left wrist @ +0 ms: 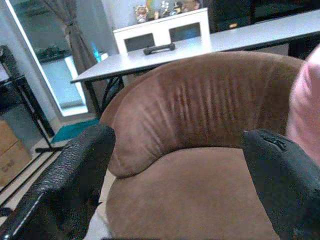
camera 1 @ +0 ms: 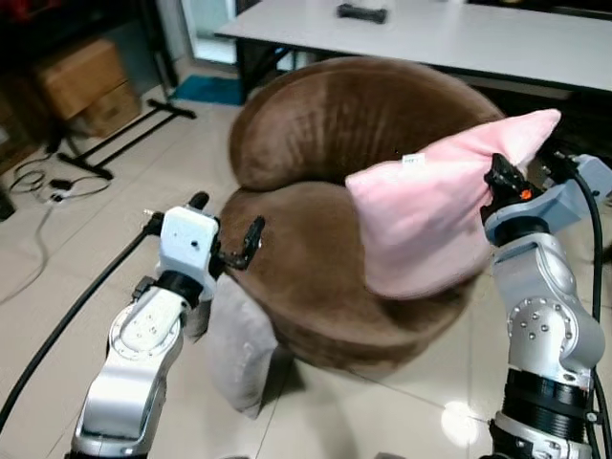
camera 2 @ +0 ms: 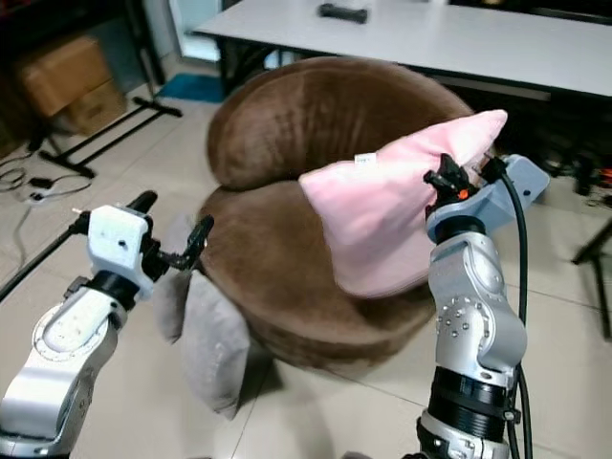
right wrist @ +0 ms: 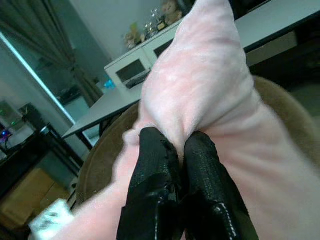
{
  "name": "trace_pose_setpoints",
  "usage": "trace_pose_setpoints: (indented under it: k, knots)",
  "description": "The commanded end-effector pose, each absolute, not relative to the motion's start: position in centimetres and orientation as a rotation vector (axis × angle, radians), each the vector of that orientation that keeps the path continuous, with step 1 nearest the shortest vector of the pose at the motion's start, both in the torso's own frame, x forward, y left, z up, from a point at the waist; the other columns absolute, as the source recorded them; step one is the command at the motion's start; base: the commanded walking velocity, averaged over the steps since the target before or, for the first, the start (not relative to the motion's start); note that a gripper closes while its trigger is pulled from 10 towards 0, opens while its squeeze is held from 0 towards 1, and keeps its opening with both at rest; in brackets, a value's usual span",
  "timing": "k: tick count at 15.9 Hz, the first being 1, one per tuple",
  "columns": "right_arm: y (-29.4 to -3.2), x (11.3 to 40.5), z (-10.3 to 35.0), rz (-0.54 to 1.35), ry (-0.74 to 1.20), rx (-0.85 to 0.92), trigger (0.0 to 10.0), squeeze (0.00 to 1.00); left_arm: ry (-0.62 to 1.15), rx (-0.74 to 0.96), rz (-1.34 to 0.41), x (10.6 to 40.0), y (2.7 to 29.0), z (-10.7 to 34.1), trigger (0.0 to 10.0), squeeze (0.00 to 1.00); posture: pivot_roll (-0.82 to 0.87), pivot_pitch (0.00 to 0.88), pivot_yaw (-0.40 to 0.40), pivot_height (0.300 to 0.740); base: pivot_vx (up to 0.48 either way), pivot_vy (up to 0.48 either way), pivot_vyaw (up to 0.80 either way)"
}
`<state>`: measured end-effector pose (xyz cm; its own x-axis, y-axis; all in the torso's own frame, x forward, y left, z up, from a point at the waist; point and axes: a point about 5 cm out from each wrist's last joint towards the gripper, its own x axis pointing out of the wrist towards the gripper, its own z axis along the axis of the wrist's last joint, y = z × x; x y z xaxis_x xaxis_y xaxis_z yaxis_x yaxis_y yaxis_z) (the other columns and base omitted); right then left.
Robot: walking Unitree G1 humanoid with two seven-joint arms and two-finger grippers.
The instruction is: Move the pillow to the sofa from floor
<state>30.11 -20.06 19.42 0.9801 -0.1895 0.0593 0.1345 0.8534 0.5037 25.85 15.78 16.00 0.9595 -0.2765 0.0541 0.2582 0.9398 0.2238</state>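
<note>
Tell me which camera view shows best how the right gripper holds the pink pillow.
The right wrist view: the right gripper has both fingers pinched shut on a fold of the pink pillow. The two eye views show the whole pillow hanging over the brown sofa, with the grip small. The left wrist view shows a pink edge.

- Pale tiled floor [camera 1: 316, 411], shiny, with a bright spot of light near the right arm.
- Round brown sofa chair [camera 1: 325, 239] standing on the tiles.
- Grey cushion [camera 1: 237, 349] on the floor, leaning against the chair's front left side.
- Cardboard boxes [camera 1: 86, 81] on the floor at far left.
- Black stand legs [camera 1: 124, 139] and loose cables [camera 1: 48, 182] lying nearby.
- White table [camera 1: 430, 33] behind the chair, a small black thing [camera 1: 361, 12] lying on top.
</note>
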Motion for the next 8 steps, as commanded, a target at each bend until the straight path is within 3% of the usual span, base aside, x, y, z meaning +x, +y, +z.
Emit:
trace_pose_setpoints:
  k: [1,8]
  knots:
    - [-19.8,30.1,21.0,-0.144,-0.177,0.513,10.0,0.00,-0.081,0.217,-0.237,26.2,16.6,16.0,10.0,0.00,0.00,0.000,0.018,0.740,0.000,0.000,0.00]
    - [-16.3,30.5,21.7,0.005,-0.153,0.518,10.0,0.00,-0.086,0.238,-0.171,26.8,17.6,15.8,10.0,0.00,-0.03,0.000,0.007,0.740,0.000,0.000,0.00]
